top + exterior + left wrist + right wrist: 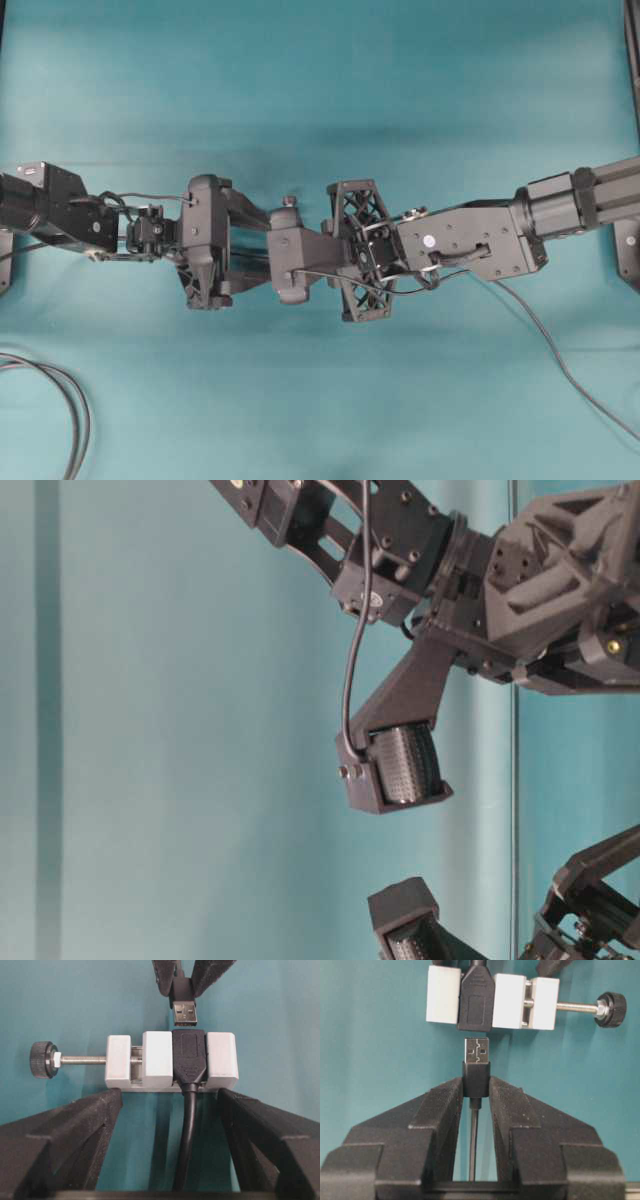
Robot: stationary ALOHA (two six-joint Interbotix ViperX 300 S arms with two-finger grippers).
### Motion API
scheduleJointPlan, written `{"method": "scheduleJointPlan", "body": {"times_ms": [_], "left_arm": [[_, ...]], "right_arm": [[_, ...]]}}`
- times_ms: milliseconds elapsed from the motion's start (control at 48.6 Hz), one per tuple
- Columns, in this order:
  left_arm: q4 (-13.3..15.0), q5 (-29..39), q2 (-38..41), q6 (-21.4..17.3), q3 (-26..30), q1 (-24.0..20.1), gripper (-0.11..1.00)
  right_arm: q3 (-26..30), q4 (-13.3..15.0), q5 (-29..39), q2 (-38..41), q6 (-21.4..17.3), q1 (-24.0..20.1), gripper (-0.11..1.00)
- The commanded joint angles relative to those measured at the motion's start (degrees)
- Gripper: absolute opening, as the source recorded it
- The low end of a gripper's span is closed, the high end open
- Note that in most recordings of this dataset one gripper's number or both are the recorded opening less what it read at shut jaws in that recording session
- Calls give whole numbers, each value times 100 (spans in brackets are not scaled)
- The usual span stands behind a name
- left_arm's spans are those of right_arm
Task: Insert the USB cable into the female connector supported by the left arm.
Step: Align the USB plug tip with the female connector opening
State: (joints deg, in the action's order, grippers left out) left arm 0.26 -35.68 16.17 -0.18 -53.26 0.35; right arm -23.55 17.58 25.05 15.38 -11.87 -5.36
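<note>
Standing here watching the two arms meet nose to nose over the teal table point(300, 80). The right gripper point(476, 1091) is pinched onto the black body of the USB cable point(476, 1077), with the silver tip poking out in front and the thin cord trailing back between the fingers. The tip sits just short of the female connector point(189, 1057), lined up with its mouth but not touching yet, at least as far as I can tell from both wrist views.

The left gripper point(170, 1105) is spread wide, its two fingers bracing the white clamp block point(157, 1060) that holds the connector. The clamp's screw with the dark knob point(42, 1059) sticks out to one side.

Handling-wise, my guess is the plug is light and rigid, but the cord behind it is floppy, so grabbing it by the plastic body like this is the right spot. Hold the cord and the tip would wander. The metal shell probably needs a firm, straight push, and the foam-like finger pads could let the plug slip backward or tilt if the push goes in crooked. The clamp looks solid enough to take it.
</note>
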Motion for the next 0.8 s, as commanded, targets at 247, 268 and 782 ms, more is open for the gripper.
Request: {"method": "scheduleJointPlan", "body": {"times_ms": [247,268,782], "left_arm": [[18,18,-26,-9,53,-141,89],[18,18,-26,-9,53,-149,89],[18,18,-26,-9,88,-141,89]], "right_arm": [[141,26,-9,-62,0,0,19],[132,26,0,-62,0,0,19],[229,26,-18,-9,0,0,19]]}}
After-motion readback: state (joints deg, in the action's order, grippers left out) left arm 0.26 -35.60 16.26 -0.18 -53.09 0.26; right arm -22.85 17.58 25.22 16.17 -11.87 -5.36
